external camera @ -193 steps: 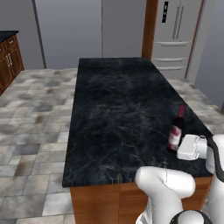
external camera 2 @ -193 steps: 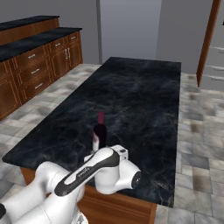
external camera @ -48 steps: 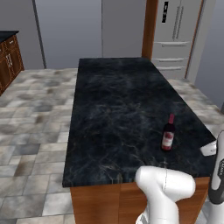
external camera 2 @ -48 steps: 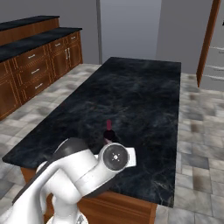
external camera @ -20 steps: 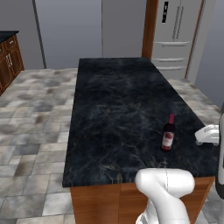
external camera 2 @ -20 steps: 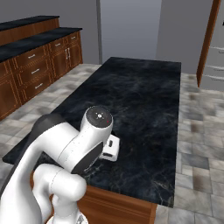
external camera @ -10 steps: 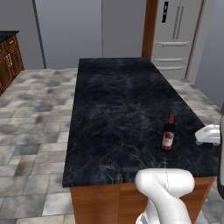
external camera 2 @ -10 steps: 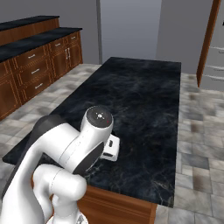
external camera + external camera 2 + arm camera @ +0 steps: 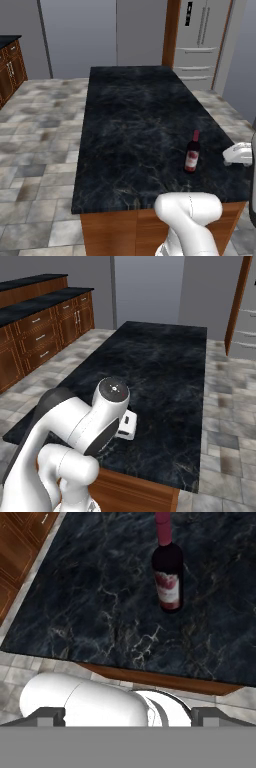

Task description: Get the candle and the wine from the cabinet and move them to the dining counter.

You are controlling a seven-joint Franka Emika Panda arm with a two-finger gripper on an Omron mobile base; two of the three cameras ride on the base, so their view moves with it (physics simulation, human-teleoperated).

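The wine (image 9: 192,152) stood upright on the dining counter (image 9: 135,125), near its right edge toward the robot's end, with nothing touching it. In the hand view the bottle (image 9: 168,574) sat well above the two dark finger tips. The arm was folded back over the near end of the counter, elbow bulging up in the right base view, and the hand (image 9: 239,154) hung above the counter, apart from the bottle. The fingers were spread as wide as they go, at opposite bottom corners of the hand view, gripping nothing.
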